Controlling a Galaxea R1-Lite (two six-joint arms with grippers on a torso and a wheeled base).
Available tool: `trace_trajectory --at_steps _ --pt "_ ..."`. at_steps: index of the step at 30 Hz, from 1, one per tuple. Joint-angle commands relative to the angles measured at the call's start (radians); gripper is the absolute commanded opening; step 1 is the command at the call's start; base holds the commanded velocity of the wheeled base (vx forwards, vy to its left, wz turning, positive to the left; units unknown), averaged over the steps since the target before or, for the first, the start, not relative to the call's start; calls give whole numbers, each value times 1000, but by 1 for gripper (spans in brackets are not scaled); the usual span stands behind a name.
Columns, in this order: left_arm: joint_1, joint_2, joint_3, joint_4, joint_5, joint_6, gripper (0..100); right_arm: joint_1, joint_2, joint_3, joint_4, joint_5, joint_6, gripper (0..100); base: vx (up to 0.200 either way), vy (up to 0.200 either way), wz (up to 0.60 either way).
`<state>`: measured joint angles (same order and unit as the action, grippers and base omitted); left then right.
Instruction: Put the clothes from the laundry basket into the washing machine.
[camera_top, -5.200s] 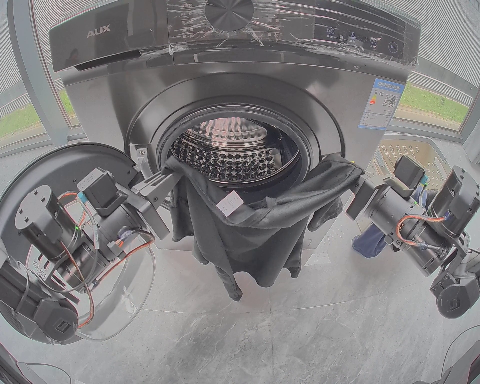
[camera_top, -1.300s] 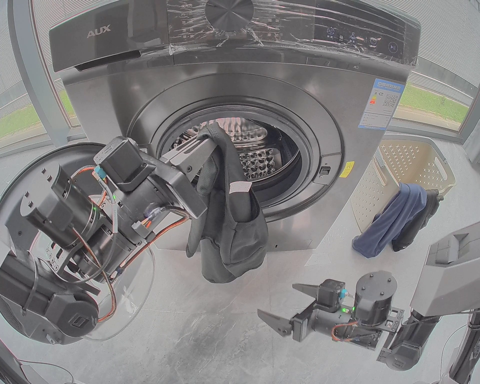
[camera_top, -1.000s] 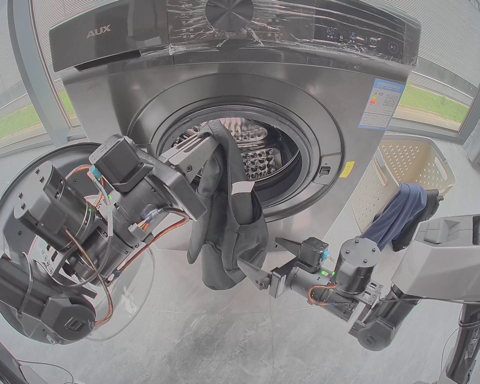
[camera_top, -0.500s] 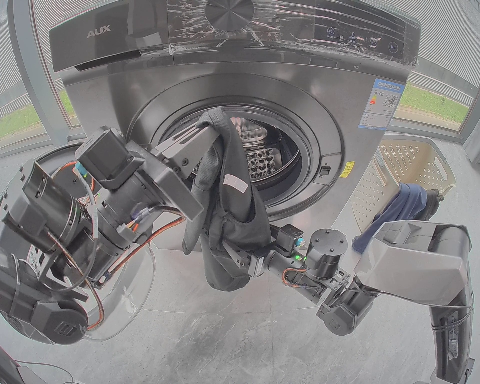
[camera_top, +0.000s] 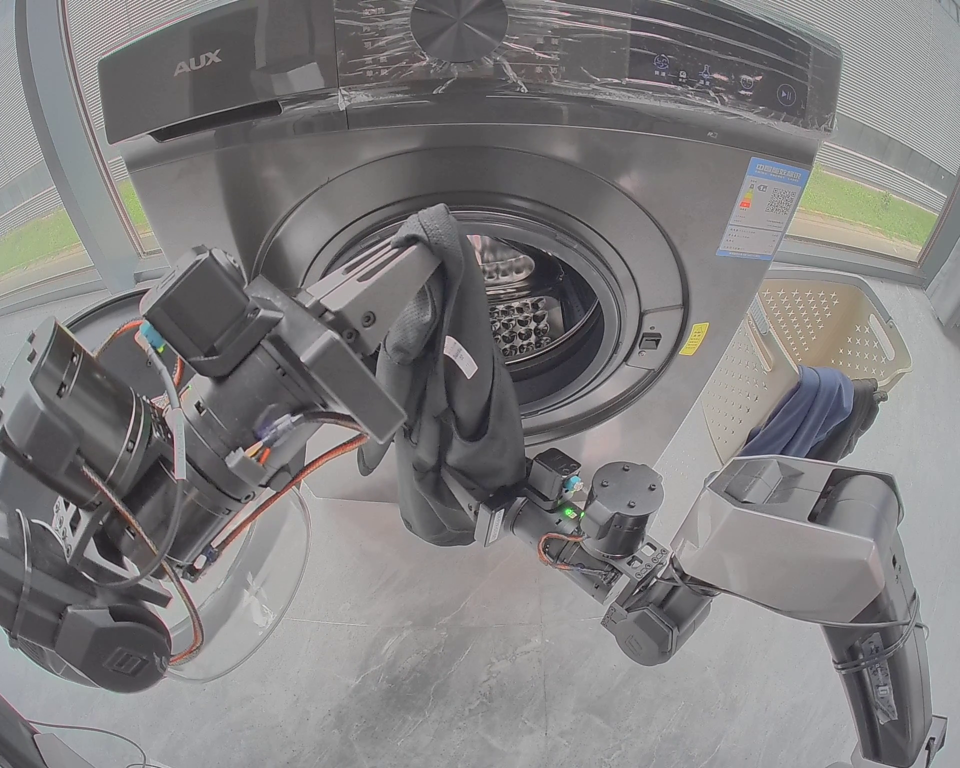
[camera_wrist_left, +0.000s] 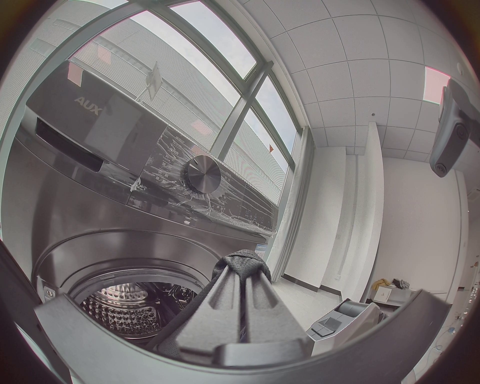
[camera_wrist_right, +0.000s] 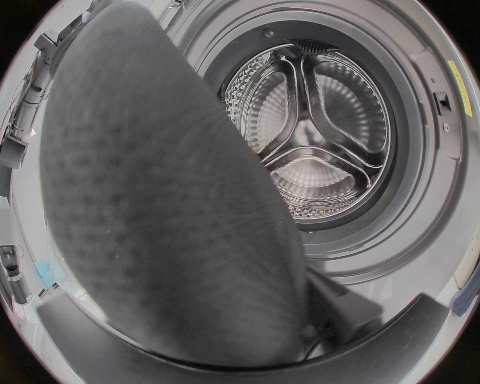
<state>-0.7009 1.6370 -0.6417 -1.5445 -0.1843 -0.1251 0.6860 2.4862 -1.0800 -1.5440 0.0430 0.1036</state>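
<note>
We log the left gripper (camera_top: 428, 252) raised in front of the washing machine (camera_top: 600, 190), clamped on the top fold of a black garment (camera_top: 455, 430); in the left wrist view its two fingers (camera_wrist_left: 222, 305) lie almost together, with cloth bunched over their tips; the garment hangs from there as a long bundle across the left part of the round opening, outside the drum (camera_top: 525, 315), its lower end above the floor (camera_top: 450, 660); a white tag (camera_top: 460, 357) shows on it. The right gripper (camera_top: 478, 512) sits low, pushed into the bottom of the hanging bundle; fabric covers its tip, and it is spread. The door (camera_top: 255, 590) stands swung open to the left; the laundry basket (camera_top: 830, 320) sits to the right of the machine, a blue garment (camera_top: 800, 420) draped over its rim, a dark one (camera_top: 862, 410) just beside that.
</note>
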Motion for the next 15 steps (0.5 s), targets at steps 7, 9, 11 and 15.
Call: trace_trajectory --at_steps 7,9,11,15 --pt "24 10 -15 10 16 -22 0 -11 -26 28 -4 -2 2 0 0 0 0" --pt "37 10 -15 14 16 -22 0 -14 -53 48 -2 -3 2 0 0 0 0" --pt "77 15 -9 18 19 -21 0 -42 -127 118 -2 -12 2 0 0 0 0" --pt "152 33 24 73 25 -8 0 -68 -251 230 -4 -15 7 0 0 0 0"
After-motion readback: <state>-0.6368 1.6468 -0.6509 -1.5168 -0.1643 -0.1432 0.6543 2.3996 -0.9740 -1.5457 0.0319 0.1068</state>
